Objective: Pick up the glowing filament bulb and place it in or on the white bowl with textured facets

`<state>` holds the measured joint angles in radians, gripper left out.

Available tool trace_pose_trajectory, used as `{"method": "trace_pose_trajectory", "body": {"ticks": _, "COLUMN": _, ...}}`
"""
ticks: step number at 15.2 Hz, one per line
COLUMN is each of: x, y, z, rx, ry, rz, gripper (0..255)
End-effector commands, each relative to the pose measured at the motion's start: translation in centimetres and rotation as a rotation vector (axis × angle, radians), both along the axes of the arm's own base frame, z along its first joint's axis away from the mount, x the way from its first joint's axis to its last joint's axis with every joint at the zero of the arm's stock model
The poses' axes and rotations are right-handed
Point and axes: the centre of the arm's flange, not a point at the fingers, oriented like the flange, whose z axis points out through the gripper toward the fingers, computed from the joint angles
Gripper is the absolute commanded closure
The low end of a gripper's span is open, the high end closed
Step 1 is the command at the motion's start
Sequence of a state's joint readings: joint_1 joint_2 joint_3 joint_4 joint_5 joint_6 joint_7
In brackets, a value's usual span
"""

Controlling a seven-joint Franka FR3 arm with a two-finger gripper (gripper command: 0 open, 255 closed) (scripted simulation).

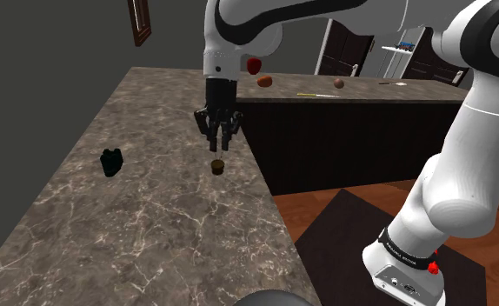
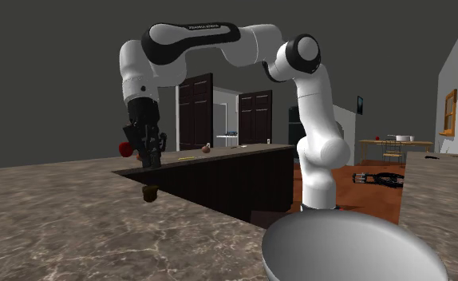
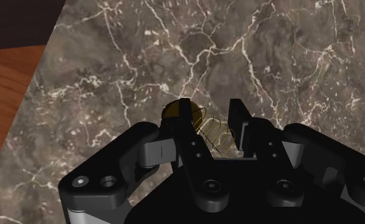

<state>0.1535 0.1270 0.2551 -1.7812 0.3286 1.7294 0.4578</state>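
The bulb (image 1: 217, 165) stands on the brown marbled counter (image 1: 152, 226), near its edge in the shoulder view; a brass-coloured base and a coiled filament (image 3: 214, 130) are what show of it. My gripper (image 1: 219, 137) hangs straight above it, pointing down, fingers apart. In the wrist view the filament lies in the gap of the gripper (image 3: 211, 111), with the base (image 3: 173, 109) just beyond the fingertips; I see no finger pressing on it. From the second exterior view the base (image 2: 149, 192) sits a little below the gripper (image 2: 150, 160). The pale grey bowl (image 2: 347, 247) rests in that view's foreground.
A small black object (image 1: 110, 162) sits on the counter toward the shoulder view's left. The counter drops off to a wooden floor (image 1: 326, 204) beside the bulb. A red object (image 1: 253, 64) and other small items lie on a farther dark counter (image 1: 352, 91).
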Motion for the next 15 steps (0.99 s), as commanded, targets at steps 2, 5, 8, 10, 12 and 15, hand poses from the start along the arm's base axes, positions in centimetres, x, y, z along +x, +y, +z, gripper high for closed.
{"method": "trace_pose_trajectory", "body": {"ticks": 2, "x": 0.1, "y": 0.0, "z": 1.7, "rx": 0.0, "ry": 0.0, "rz": 0.0, "gripper": 255}}
{"method": "trace_pose_trajectory", "body": {"ticks": 5, "x": 0.1, "y": 0.0, "z": 3.2, "rx": 0.0, "ry": 0.0, "rz": 0.0, "gripper": 255}}
{"method": "trace_pose_trajectory", "body": {"ticks": 8, "x": 0.1, "y": 0.0, "z": 4.8, "rx": 0.0, "ry": 0.0, "rz": 0.0, "gripper": 255}}
{"method": "trace_pose_trajectory", "body": {"ticks": 10, "x": 0.1, "y": 0.0, "z": 5.9, "rx": 0.0, "ry": 0.0, "rz": 0.0, "gripper": 255}}
{"method": "trace_pose_trajectory", "body": {"ticks": 12, "x": 0.1, "y": 0.0, "z": 6.9, "rx": 0.0, "ry": 0.0, "rz": 0.0, "gripper": 255}}
{"method": "trace_pose_trajectory", "body": {"ticks": 15, "x": 0.1, "y": 0.0, "z": 8.5, "rx": 0.0, "ry": 0.0, "rz": 0.0, "gripper": 255}}
